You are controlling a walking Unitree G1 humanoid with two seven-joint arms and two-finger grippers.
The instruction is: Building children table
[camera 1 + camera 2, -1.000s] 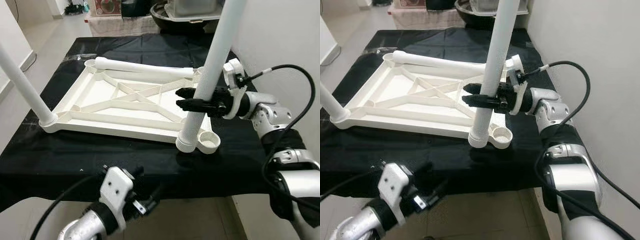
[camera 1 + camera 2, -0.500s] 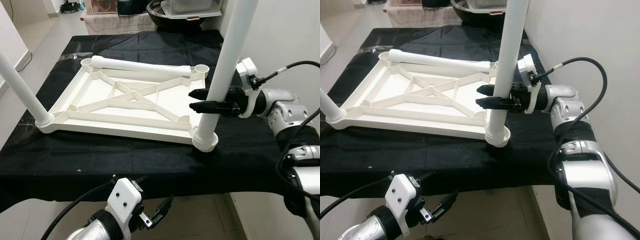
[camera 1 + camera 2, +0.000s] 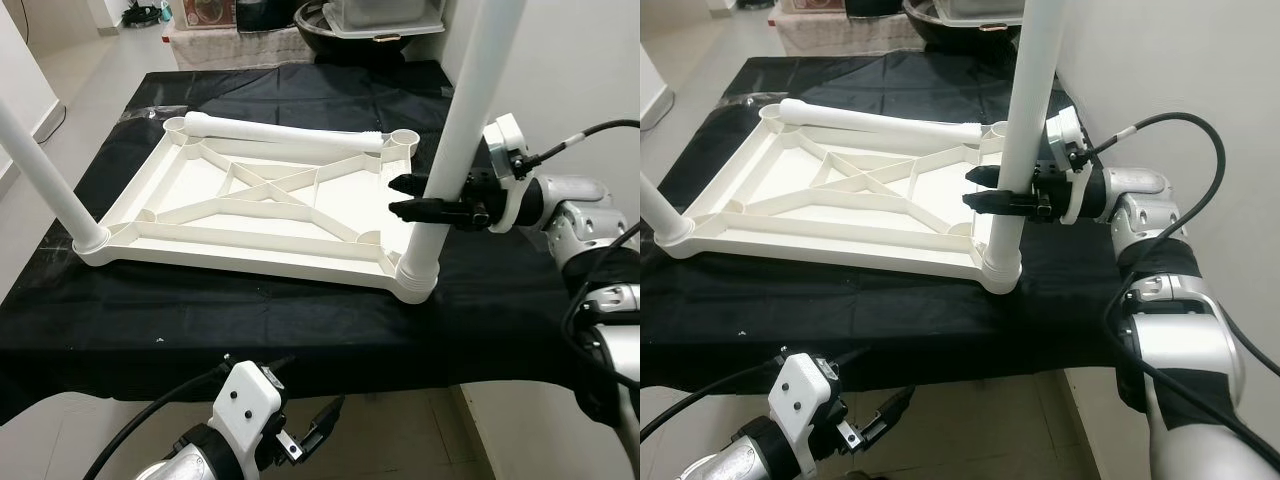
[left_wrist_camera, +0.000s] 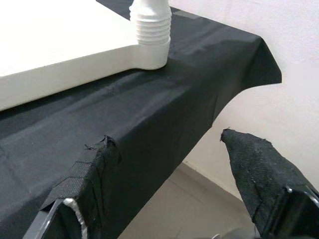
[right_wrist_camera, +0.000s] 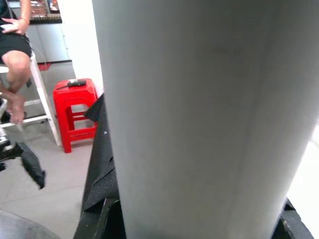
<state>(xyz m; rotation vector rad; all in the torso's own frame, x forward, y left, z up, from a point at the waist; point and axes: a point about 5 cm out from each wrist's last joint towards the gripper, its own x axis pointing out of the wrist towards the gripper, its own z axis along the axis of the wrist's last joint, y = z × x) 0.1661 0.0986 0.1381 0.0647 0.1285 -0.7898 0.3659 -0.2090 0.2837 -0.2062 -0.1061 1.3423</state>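
At the near right corner of the upturned white table frame point(image 3: 250, 200), on the black-draped tabletop point(image 3: 300, 320), my right end effector point(image 3: 398, 196) clamps its fingers around the upright white leg point(image 3: 455, 150). Moments ago the leg's foot stood beside the corner socket; now its ribbed end point(image 4: 150, 32) sits in the socket, so I judge it placed but perhaps not fully seated. Another leg point(image 3: 45, 170) stands at the near left corner, and a third point(image 3: 290, 133) lies along the far edge. My left end effector point(image 4: 169, 184) hangs spread and empty below the tabletop's edge.
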